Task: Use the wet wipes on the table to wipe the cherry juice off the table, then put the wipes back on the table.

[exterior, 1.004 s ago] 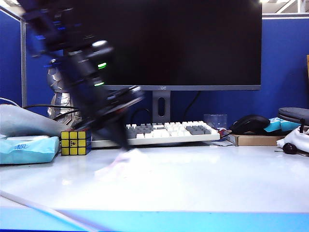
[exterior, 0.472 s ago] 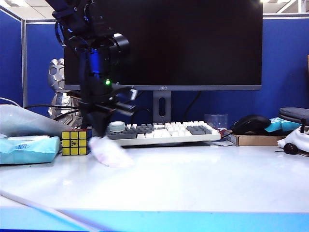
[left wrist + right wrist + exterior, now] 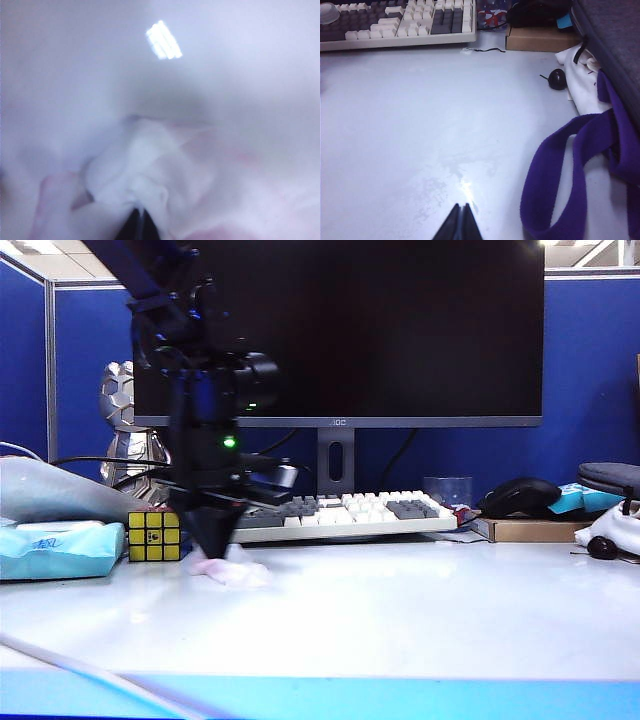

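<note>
Wet wipes point(image 3: 230, 571) now dragged left to beside the colour cube point(image 3: 154, 536) | left gripper point(image 3: 213, 552) clamped on them, pressing on tabletop point(image 3: 420, 610) | wiping underway; next, set down | right gripper point(image 3: 460, 223) closed, empty, idle above tabletop

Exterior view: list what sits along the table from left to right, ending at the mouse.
light-blue tissue pack → colour cube → wet wipes under the shut left gripper → keyboard → clear cup → black mouse
</note>
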Robot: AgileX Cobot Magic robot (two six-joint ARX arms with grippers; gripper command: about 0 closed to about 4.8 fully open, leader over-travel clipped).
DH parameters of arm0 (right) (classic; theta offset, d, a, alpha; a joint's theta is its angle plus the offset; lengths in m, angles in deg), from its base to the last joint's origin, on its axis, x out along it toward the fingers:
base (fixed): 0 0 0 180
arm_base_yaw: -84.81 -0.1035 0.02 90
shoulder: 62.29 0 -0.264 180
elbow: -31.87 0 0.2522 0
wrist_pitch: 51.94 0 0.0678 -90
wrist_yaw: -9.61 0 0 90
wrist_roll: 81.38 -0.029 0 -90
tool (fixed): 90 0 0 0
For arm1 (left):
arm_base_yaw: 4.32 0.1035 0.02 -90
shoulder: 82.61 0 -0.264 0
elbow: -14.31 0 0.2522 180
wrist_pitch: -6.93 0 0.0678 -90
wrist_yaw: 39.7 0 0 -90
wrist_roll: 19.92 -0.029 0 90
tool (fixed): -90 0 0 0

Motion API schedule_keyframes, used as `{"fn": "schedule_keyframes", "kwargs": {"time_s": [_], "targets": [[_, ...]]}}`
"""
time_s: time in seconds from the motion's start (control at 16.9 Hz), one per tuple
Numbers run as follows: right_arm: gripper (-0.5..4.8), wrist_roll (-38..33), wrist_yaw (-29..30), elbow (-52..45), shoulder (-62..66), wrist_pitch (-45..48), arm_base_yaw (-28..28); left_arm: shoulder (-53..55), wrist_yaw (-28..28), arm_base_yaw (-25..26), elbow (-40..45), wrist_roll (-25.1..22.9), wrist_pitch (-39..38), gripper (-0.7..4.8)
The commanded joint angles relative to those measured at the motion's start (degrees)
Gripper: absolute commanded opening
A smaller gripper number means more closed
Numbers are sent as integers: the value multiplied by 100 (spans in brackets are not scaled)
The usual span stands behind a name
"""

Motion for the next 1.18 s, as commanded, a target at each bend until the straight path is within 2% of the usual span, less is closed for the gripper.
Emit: {"fn": "schedule_keyframes", "kwargs": {"time_s": [0.06,0.18,0.35,0.41,0.53,0.71,0.89,1.0,1.18], "targets": [[-4,-15,13,-2,-2,20,2,258,-1266,-422,42,24,-50,-6],[-4,-15,11,-2,-2,22,2,245,-1622,-855,-77,-72,-339,-5],[-4,-15,13,-2,-2,20,2,245,-1941,-1663,-227,-599,-1023,-6],[-4,-15,11,-2,-2,20,2,245,-1838,-1840,-227,-647,-1200,-6],[-4,-15,9,-2,-2,20,2,249,-1051,-1985,-223,-636,-1464,-6],[-4,-15,9,-2,-2,22,2,247,304,-1563,-223,-339,-1486,-5],[-4,-15,11,-2,-2,20,2,247,437,-511,-225,166,-1397,-6],[-4,-15,9,-2,-2,20,2,247,98,0,-227,293,-977,-6],[-4,-15,11,-2,-2,20,2,247,-1130,177,-330,748,-140,-6]]}}
